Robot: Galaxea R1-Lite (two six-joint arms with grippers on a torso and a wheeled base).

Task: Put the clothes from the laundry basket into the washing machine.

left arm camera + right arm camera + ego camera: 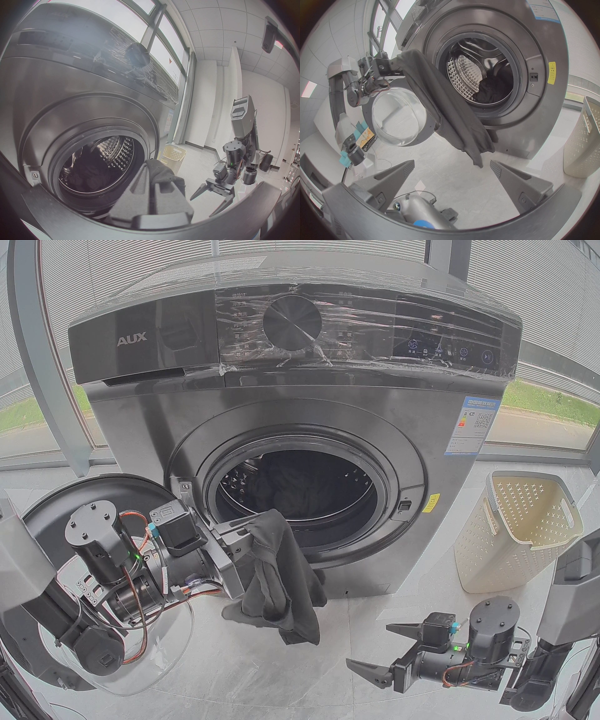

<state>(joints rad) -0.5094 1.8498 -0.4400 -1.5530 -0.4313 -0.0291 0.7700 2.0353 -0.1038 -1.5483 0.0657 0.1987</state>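
Dark garment (279, 580), limp folds, left pincer (249, 539) clamped

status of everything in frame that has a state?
door: open, swung to the left.
drum: holds dark clothes.
garment: hanging from left gripper, in front of the opening.
left gripper: shut on garment.
right gripper: open, empty.
basket: upright, no clothes visible inside.

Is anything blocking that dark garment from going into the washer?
Nothing visible does. The door is swung open to the robot's left, and the dark garment hangs from the left gripper right before the open mouth of the washer. Other clothes lie inside its drum.
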